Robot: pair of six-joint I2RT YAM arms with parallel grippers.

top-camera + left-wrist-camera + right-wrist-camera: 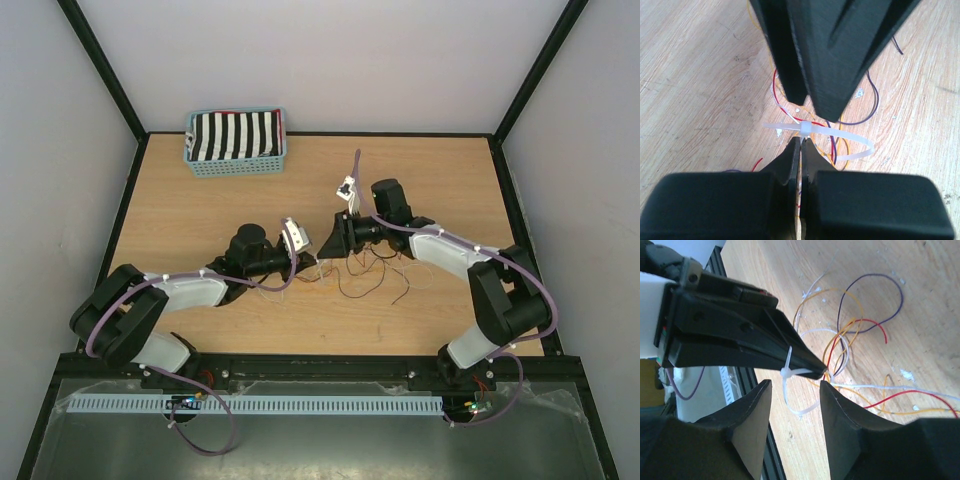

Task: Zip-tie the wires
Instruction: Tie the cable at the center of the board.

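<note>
Left gripper fingers pressed together, clamping white plastic zip tie at the tips. Right gripper fingers apart, empty, flanking that tip. Thin red, orange, yellow, dark wires lie looped on wooden table between the arms. Tie's loop is visible only in the wrist views.

We see a robotics lab cell: wooden desk walled by white panels on black framing, left arm and right arm bolted at its edge.
</note>
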